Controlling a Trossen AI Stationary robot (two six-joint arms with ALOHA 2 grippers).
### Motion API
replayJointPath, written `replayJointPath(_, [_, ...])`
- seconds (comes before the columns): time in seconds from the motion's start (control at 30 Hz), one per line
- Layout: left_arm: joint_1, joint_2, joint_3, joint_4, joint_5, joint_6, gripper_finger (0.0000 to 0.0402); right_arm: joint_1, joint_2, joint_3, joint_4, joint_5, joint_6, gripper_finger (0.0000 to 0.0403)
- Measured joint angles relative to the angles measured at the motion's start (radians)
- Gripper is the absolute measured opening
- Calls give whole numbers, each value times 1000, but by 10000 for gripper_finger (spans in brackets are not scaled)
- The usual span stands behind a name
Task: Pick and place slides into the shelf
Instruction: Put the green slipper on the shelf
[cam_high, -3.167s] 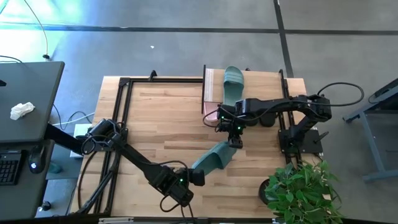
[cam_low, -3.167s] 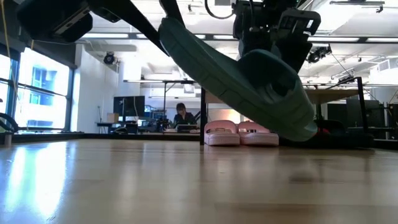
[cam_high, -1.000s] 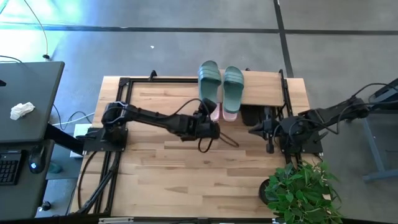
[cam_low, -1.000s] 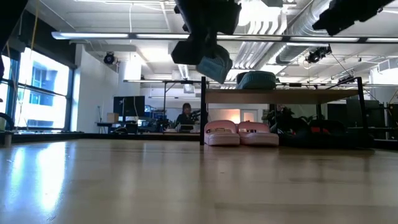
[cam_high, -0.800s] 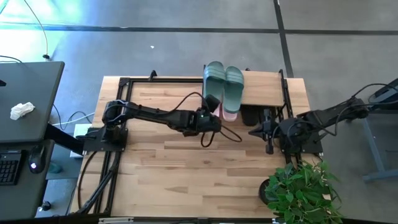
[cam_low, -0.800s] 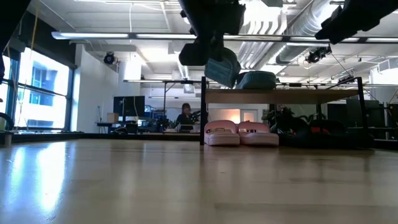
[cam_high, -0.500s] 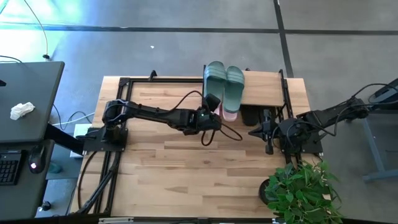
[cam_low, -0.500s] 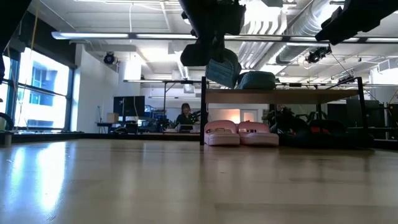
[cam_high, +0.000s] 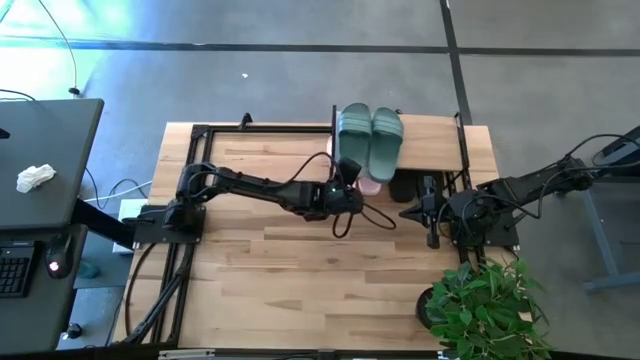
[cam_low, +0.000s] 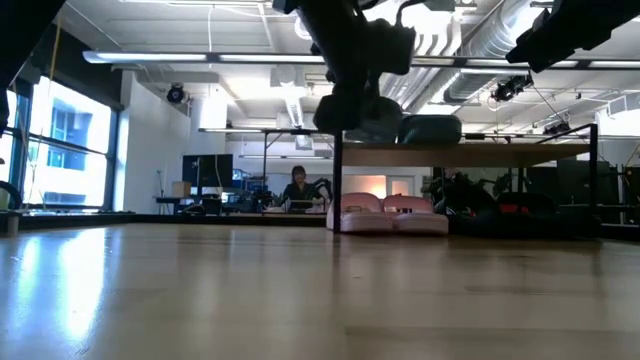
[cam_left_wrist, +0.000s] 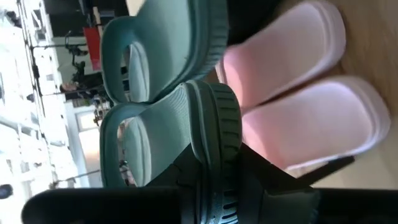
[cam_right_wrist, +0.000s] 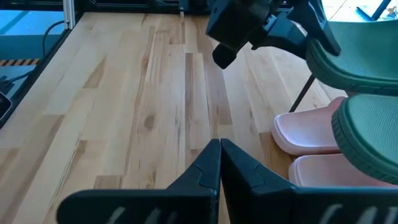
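The shelf (cam_high: 440, 140), a light wooden board on thin black legs, stands at the table's far right. Two teal slides lie side by side over its top board: one (cam_high: 386, 140) rests there free, and my left gripper (cam_high: 345, 190) is shut on the other (cam_high: 352, 135), whose heel sticks out past the board's near edge. Two pink slides (cam_low: 390, 215) and dark slides (cam_high: 405, 185) sit on the table under the board. My right gripper (cam_right_wrist: 219, 155) waits shut by the right edge, touching nothing. My left gripper pinches the heel end (cam_left_wrist: 214, 143) of the left teal slide between its two fingers, one on the footbed side and one under the sole. The fingers come from the near left, slanting slightly down, across the slide. The toe end lies over the top board.
A bare black metal frame (cam_high: 200, 160) borders the table's left and far side. A potted plant (cam_high: 485, 305) stands at the near right corner. Open wooden tabletop (cam_high: 280, 270) stretches across the near half. A person sits far off in the room (cam_low: 297, 185).
My left gripper has gone toward the table's far side and a little up with the teal slide, bringing it close beside the other teal slide. The shelf, with the slides on it, has slid a little toward the right edge.
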Motion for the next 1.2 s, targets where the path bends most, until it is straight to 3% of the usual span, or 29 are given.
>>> replayJointPath(0.67, [-7,7,25,-2,37,-207,40,0,0,0,-1,19,-18,0])
replayJointPath(1.07, [-7,7,25,0,239,-213,165,0,0,0,-1,31,8,0])
replayJointPath(1.2, [-6,7,25,0,214,-209,186,0,0,0,-2,58,10,0])
